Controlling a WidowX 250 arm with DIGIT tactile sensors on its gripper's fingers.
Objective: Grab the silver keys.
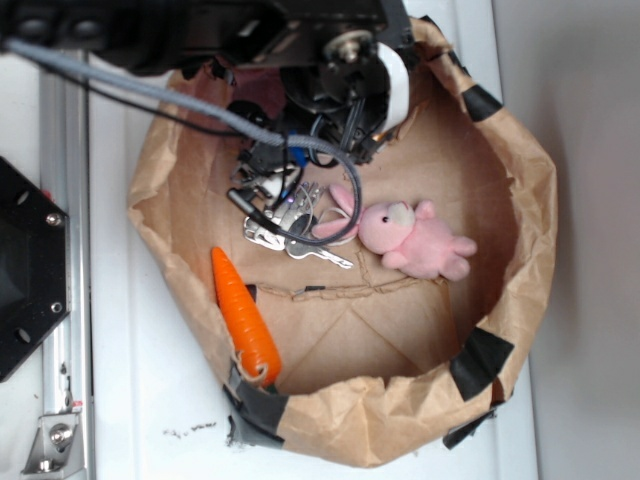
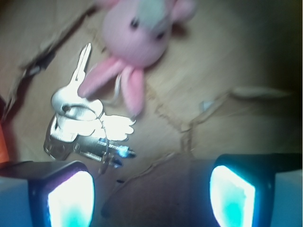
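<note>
A big brown paper bag (image 1: 520,200), its rim rolled down and patched with black tape, sits on the white table (image 1: 140,400) and serves as a shallow pen, so everything loose stays gathered on its flat floor. The arm (image 1: 340,60) reaches in from the top edge, its cable (image 1: 200,105) trailing over the rim, because the target lies in the bag's upper left part.

An orange carrot (image 1: 245,315) leans on the left wall, wholly below the rim, well clear of the work. The pink bunny (image 1: 415,238) lies on its side near the middle, ears pointing towards the keys (image 1: 290,228); in the wrist view one ear rests across them, which could make a clean pick awkward.

The keys lie flat on the bag floor, fanned on their ring, just left of the bunny and right under the arm's cable loop.

The gripper (image 2: 151,194) hangs above them with its jaws spread wide and nothing between the pads. The keys sit off to its left side rather than centred, so I judge it needs to shift that way before lowering.
</note>
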